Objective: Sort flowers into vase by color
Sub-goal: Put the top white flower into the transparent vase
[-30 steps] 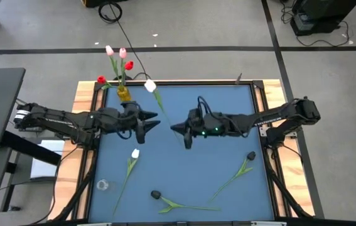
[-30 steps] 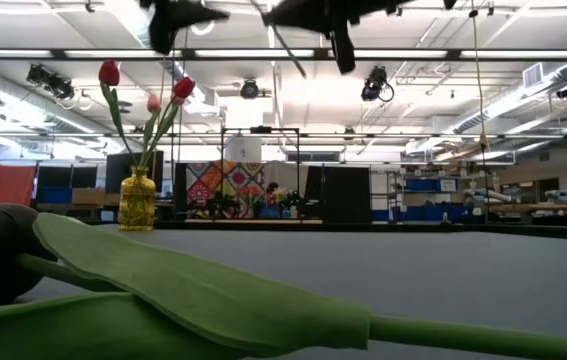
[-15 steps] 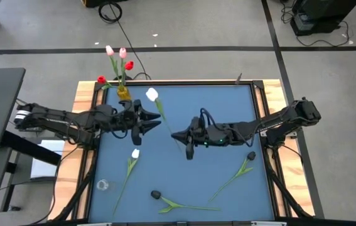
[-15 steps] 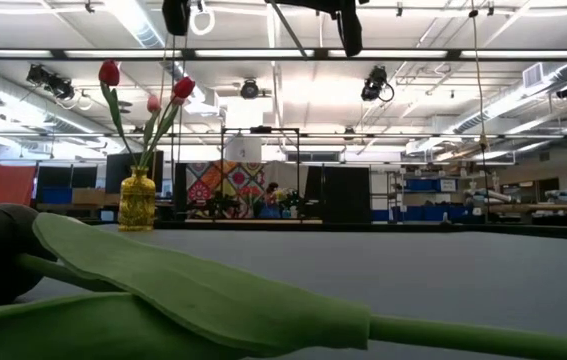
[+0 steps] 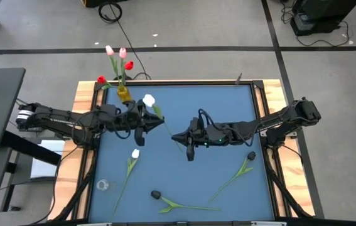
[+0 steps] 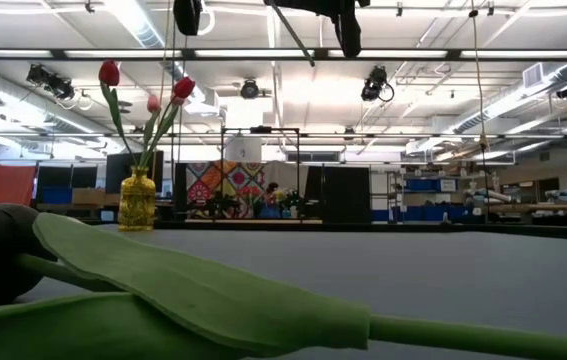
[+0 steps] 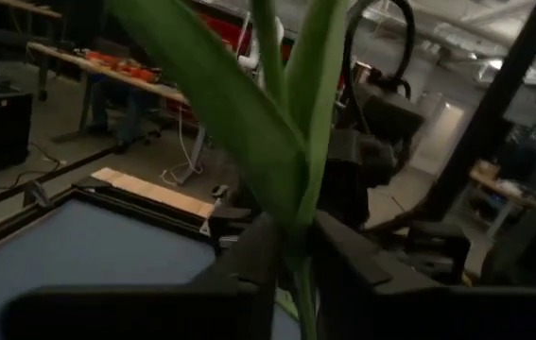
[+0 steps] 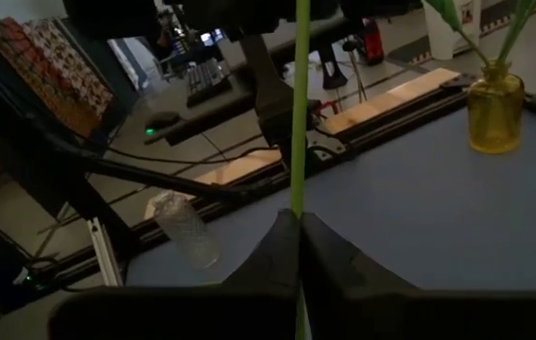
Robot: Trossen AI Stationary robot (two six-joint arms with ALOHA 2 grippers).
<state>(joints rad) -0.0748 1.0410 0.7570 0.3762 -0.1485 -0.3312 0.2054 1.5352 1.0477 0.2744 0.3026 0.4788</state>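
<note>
Landmark: the yellow vase (image 5: 124,93) at the back-left corner of the blue table (image 5: 228,107), already carrying red and pink tulips (image 5: 117,58).
Step in hand: a mid-air handover of the white tulip (image 5: 149,101), by my reading. Both arms are at it above the table, just in front of the vase and to its right.
Left gripper (image 5: 145,122): right in front of the vase, and the left wrist view shows its fingers (image 7: 249,260) still closing on the stem where the leaves fork, with a small gap left between them.
Right gripper (image 5: 189,142): farther from the vase, toward the table's middle, fingers pressed together on the lower stem, which rises straight out from between them in its own wrist view.
White tulip: bud nearest the vase, stem slanting away from it across to the right gripper, clear of the table.
Other flowers: another white one (image 5: 132,164) lies flat on the table well in front of the vase; two black-headed ones (image 5: 179,203) lie near the front edge and far right, well away from it.
Clear vase (image 5: 103,185): small, at the front-left corner, empty as far as I can tell.
Next move: I'd say the right gripper must let go only once the left has the stem firm, then the left carries the flower to wherever white belongs.
Watch for: the thin stem twisting or slipping while both grippers pull on it.
</note>
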